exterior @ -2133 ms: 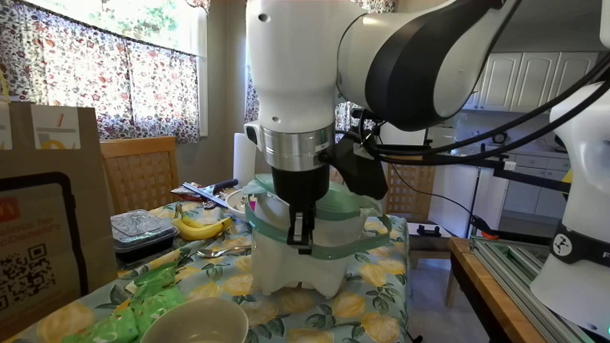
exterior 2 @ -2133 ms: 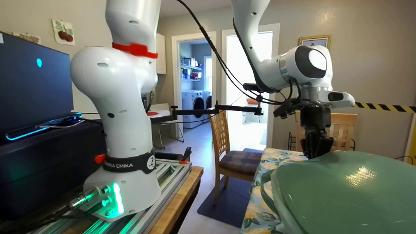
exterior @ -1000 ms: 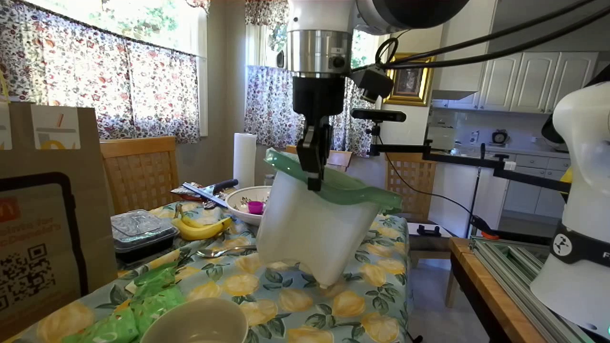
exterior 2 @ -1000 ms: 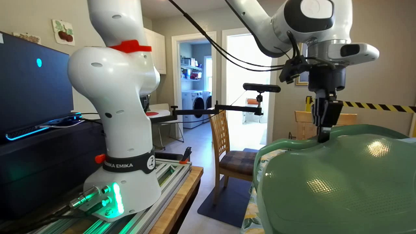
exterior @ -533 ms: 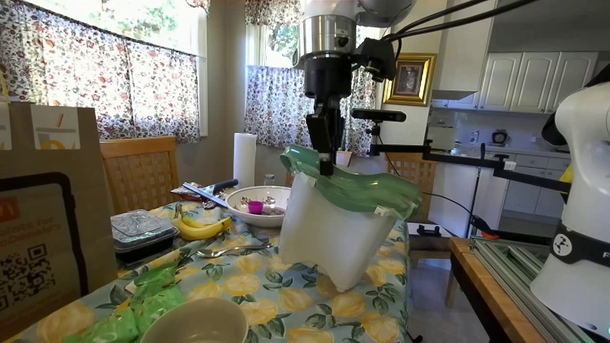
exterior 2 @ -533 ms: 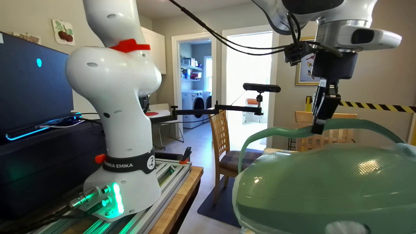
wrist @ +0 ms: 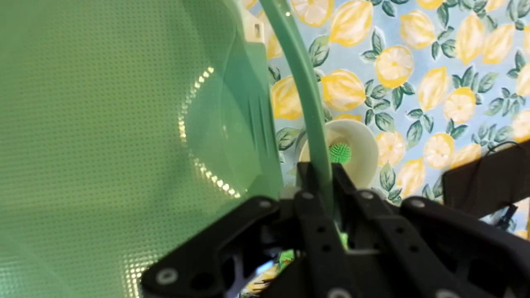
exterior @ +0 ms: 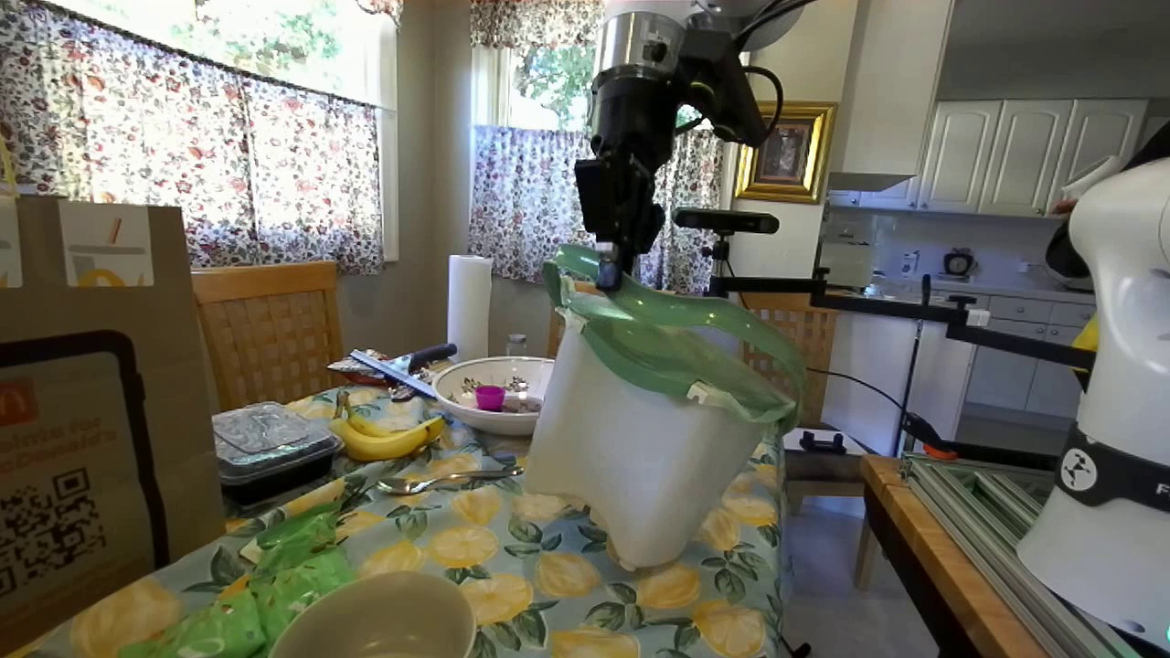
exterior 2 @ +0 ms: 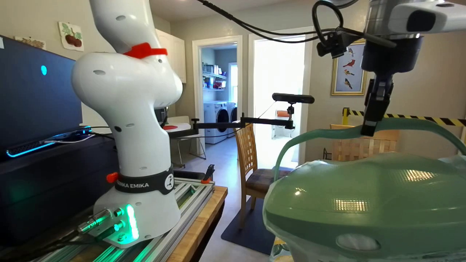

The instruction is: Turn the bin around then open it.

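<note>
Bin (exterior: 631,457), off-white and tapering downward, tilts over the lemon-print tablecloth (exterior: 512,567); whether its lowest foot (exterior: 640,553) touches down cannot be told. Its long axis leans, upper end pointing toward picture right in an exterior view, with the green lid (exterior: 658,356) sloping down the same way. Above the lid arches the handle (wrist: 308,95), the gripper (wrist: 323,170) clamped on it from both sides. Well apart stands a paper bag (exterior: 101,311) printed with "McDonald's", an arches logo (exterior: 16,399) and a QR code (exterior: 57,530). Around the robot's base (exterior 2: 156,214), a black band (exterior 2: 145,185) reads "EMIKA", the word before it partly hidden
</note>
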{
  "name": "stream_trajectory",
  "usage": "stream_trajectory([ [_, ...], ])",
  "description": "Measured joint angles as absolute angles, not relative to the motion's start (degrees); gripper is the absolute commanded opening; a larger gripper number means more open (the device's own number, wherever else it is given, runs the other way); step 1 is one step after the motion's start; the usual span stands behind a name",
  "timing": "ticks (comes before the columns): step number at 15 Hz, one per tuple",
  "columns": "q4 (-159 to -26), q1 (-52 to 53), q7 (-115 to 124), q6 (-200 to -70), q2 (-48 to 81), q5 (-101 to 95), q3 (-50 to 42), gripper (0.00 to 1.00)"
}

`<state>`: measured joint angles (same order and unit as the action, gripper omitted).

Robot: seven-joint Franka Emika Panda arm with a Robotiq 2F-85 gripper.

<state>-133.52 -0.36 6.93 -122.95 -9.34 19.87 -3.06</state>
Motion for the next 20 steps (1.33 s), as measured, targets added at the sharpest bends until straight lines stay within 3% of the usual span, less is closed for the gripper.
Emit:
stream_trajectory([
  [3, -133.65, -0.53, 5.05, -122.75, -10.26, 21.18, -3.62, 0.13],
  [4, -133.67, -0.52, 4.95, -122.75, -10.37, 21.18, -3.61, 0.03],
  [8, -133.72, -0.53, 5.57, -123.54, -9.81, 22.25, -3.59, 0.03],
  [20, -133.72, -1.62, 12.33, -134.10, -6.46, 48.98, -4.23, 0.03],
])
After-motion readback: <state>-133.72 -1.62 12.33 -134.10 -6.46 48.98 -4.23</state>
